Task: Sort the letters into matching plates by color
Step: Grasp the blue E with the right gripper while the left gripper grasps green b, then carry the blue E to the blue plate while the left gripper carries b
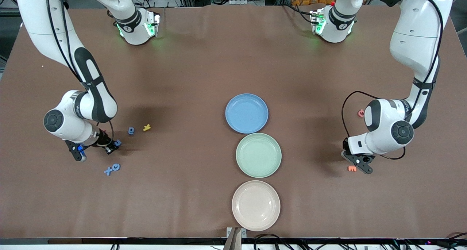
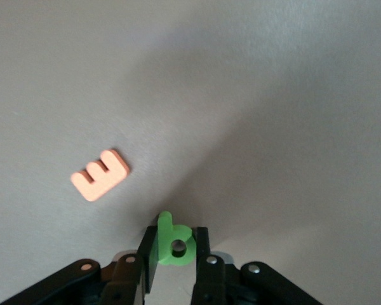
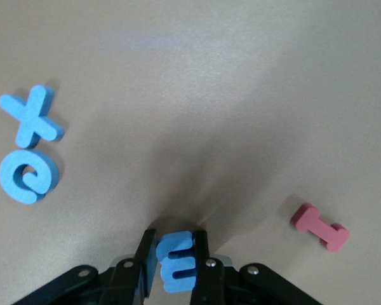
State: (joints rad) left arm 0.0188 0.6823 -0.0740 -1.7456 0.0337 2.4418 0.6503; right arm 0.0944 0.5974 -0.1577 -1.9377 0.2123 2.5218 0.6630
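Both grippers pinch a letter apiece, low at the table, well away from the three plates.

The left gripper (image 2: 176, 254), toward the left arm's end from the green plate (image 1: 258, 155), is pressed onto a green "b" (image 2: 173, 241), just beside an orange "E" (image 2: 100, 174). The right gripper (image 3: 176, 257), toward the right arm's end from that plate, is clamped on a blue "E" (image 3: 176, 260); a blue "x" (image 3: 32, 115) touches a blue "e" (image 3: 27, 175) near it, with a red "I" (image 3: 320, 226) nearby. The blue plate (image 1: 246, 113) lies just farther from the camera than the green plate, the beige plate (image 1: 255, 205) just nearer.
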